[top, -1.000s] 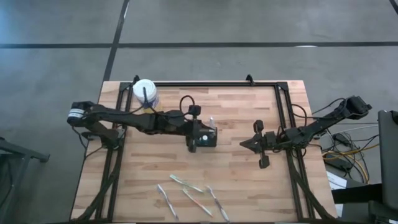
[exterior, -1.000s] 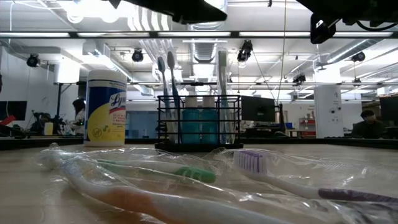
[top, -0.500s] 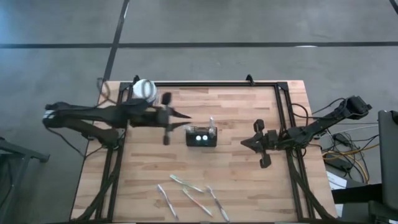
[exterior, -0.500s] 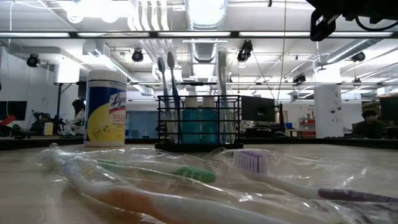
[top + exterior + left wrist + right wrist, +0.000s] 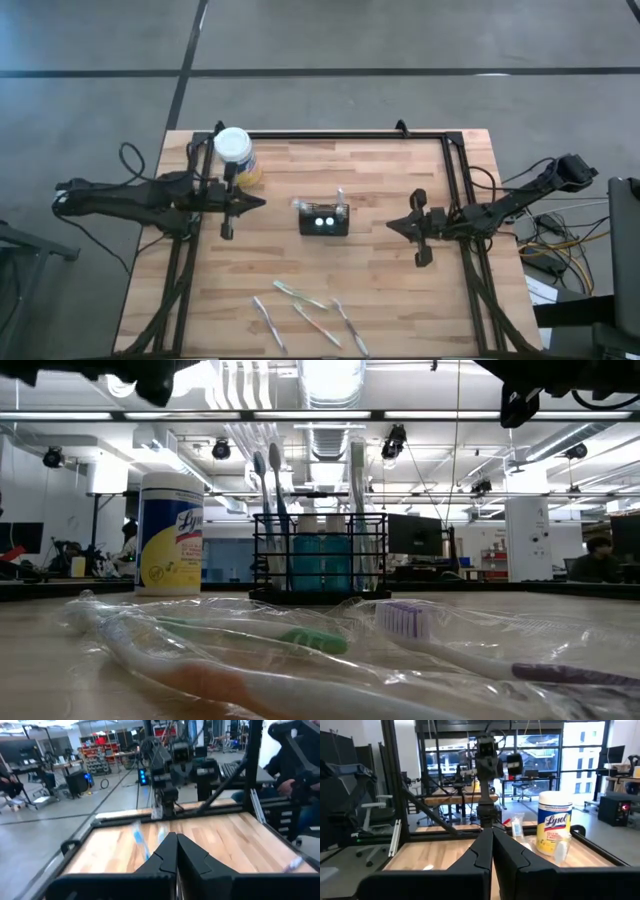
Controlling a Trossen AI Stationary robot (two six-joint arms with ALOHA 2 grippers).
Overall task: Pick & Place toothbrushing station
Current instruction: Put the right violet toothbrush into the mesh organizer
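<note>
So the caddy (image 5: pixel 323 219) sits upright near the middle of the wooden desk (image 5: pixel 380 290), nothing touching it. From the low view you can see it's black wire mesh (image 5: pixel 319 556) with a few toothbrushes (image 5: pixel 272 470) standing up in it, heads sticking out above the rim, plus something teal inside the mesh, can't tell what. The left gripper (image 5: pixel 258 202) is over the left side of the desk, pointing toward the caddy but well apart from it, and its fingers (image 5: pixel 170 851) are pinched together with nothing in them. It sits just beside the Lysol tub (image 5: pixel 234 150), which stands at the back left corner. The right gripper (image 5: pixel 393 223) is off to the right of the caddy, also pointing at it with a clear gap between, fingers (image 5: pixel 490 845) closed and empty too. Its wrist view looks straight across the desk and catches the tub (image 5: pixel 555 822) and the other arm beyond. At the front edge of the desk there are four loose brushes in clear wrappers (image 5: pixel 310 315), lying flat and fanned out, well apart from the caddy. The low view has them right up close, one with a green handle (image 5: pixel 300 637) and one with a purple head (image 5: pixel 404 617). A person (image 5: pixel 598 558) sits in the room behind, far right.
</note>
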